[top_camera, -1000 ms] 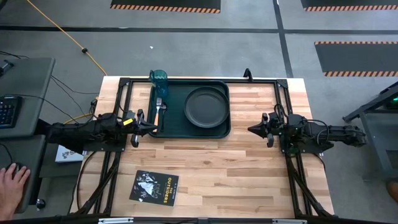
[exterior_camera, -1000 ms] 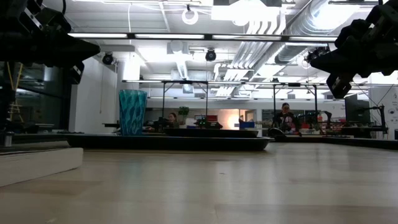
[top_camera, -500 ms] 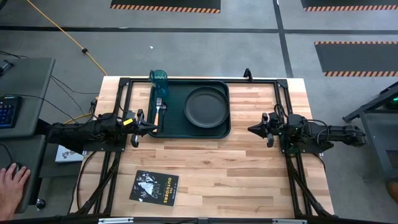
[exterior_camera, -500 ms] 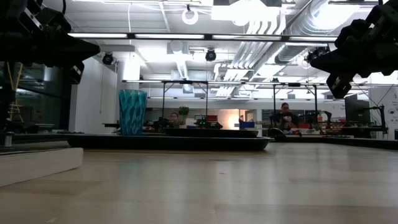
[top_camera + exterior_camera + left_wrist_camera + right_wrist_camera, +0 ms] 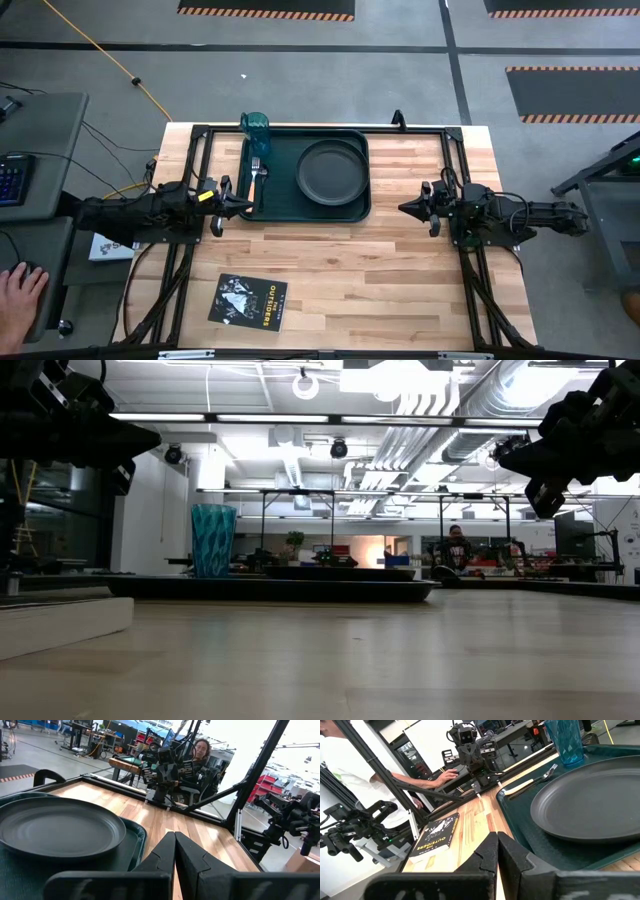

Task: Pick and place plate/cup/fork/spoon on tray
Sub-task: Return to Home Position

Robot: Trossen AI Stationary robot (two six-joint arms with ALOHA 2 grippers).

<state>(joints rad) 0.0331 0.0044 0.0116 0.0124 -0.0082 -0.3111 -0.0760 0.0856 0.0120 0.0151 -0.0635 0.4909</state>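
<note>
1. The plate point(image 5: 331, 170), fork point(image 5: 254, 171) and cup point(image 5: 255, 124) are seen on the tray point(image 5: 285, 207); the spoon lies beside the fork.
2. The left gripper point(image 5: 243, 203) at the tray's 9 o'clock and the right gripper point(image 5: 405, 208) at 3 o'clock are closed on nothing.
3. The task could be judged finished with the spoon on the tray.

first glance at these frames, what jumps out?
The dark green tray at the table's far edge, left of centre, bears the round dark plate on its right half, the fork and spoon along its left side and the teal cup at its far left corner. The left hand and right hand flank it, fingers together, holding nothing. A black booklet lies near the front edge.
</note>
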